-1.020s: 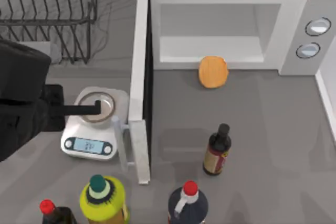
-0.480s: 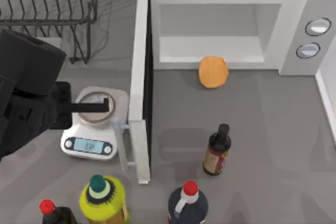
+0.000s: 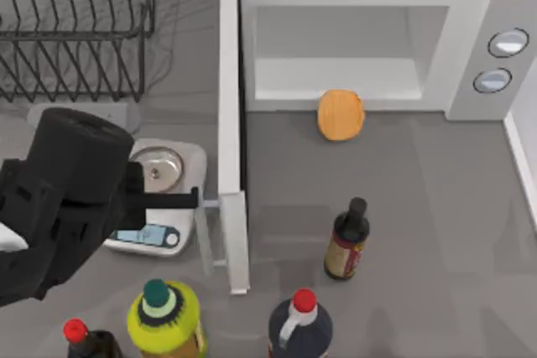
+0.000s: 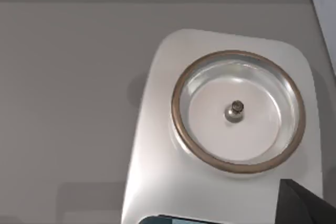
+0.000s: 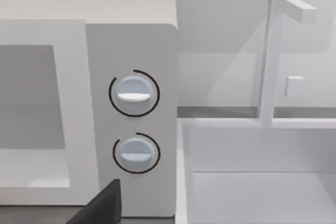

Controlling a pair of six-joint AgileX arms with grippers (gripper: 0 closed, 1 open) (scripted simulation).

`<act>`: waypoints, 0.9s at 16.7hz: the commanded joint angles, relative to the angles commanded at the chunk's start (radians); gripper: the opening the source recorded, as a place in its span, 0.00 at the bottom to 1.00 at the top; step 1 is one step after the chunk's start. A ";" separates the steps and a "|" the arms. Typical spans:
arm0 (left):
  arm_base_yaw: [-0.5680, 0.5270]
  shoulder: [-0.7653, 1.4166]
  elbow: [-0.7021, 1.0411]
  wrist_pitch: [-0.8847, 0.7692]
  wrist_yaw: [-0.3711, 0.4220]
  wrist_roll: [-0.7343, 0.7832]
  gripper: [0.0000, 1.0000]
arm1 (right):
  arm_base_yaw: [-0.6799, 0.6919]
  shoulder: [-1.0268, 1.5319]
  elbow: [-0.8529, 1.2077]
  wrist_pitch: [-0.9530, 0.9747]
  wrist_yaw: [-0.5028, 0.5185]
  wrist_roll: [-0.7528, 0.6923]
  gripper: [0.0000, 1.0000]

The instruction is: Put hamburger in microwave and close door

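Hamburger sits at the microwave cavity's front lip, well to the right of the left gripper. Gripper's tip is at the door handle, outer side; can't tell its opening or grip. Door wide open, closing rightward.

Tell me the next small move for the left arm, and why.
Probably hold off pushing the door. The left pincer sits at its outer side by the handle, above the scale, yet the hamburger lies on the table in front of the microwave, not inside. I'd move it in first.
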 joint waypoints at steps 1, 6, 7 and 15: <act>0.000 0.013 -0.032 0.040 0.000 0.000 0.00 | 0.000 0.000 0.000 0.000 0.000 0.000 1.00; 0.002 0.041 -0.085 0.098 0.003 0.002 0.00 | 0.000 0.000 0.000 0.000 0.000 0.000 1.00; 0.002 0.041 -0.085 0.098 0.003 0.002 0.00 | 0.000 0.000 0.000 0.000 0.000 0.000 1.00; -0.234 0.216 0.134 0.049 -0.110 -0.159 0.00 | 0.000 0.000 0.000 0.000 0.000 0.000 1.00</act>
